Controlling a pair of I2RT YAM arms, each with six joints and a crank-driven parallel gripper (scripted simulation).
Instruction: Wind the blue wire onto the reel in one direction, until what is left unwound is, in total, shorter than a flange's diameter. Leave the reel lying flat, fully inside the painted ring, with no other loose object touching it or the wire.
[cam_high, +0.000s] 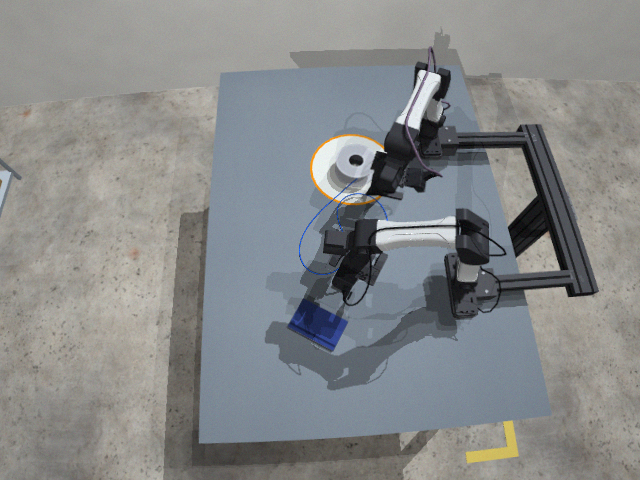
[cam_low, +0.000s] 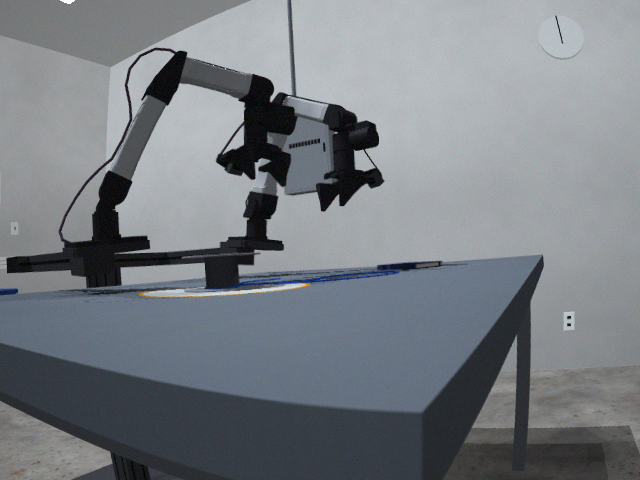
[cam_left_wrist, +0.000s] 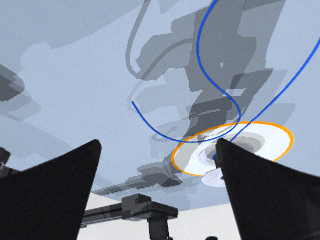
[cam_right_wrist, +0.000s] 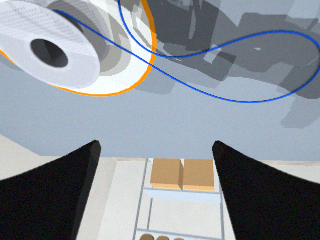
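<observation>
The broad blue-grey table (cam_high: 248, 372) (cam_low: 330, 351) (cam_left_wrist: 75, 65) (cam_right_wrist: 150, 122) spreads beneath both claws, and the dark mounting frame (cam_high: 563, 206) stands behind them, at the arms' base side. Past the table's far edge, ahead of the right claw in its wrist view, is a shelf rack (cam_right_wrist: 144, 175) with two brown boxes (cam_right_wrist: 166, 172). The painted ring (cam_high: 311, 167) (cam_low: 142, 295) (cam_left_wrist: 292, 137) (cam_right_wrist: 154, 45), orange-edged around white, lies below and just beside the right claw (cam_high: 395, 178) (cam_low: 267, 178) (cam_right_wrist: 156, 145), and farther from the left claw (cam_high: 356, 263) (cam_low: 333, 205) (cam_left_wrist: 158, 141). Both claws are raised over the table with their fingers spread wide and nothing between them. The pale reel (cam_high: 343, 162) (cam_low: 222, 271) (cam_left_wrist: 212, 177) (cam_right_wrist: 80, 60) lies flat inside the ring, near the right claw and lower than it, touching neither claw. A flat blue book-like slab (cam_high: 317, 322) (cam_low: 408, 265) rests on the table near the left claw, on the side away from the reel, apart from the wire. The thin blue wire (cam_high: 299, 248) (cam_low: 361, 277) (cam_left_wrist: 198, 47) (cam_right_wrist: 250, 102) leaves the reel, sweeps in a long loose loop below the left claw and curves back toward the ring; much of it is unwound. Its free end shows between the left claw's fingertips only as a line of sight, lying lower on the table.
</observation>
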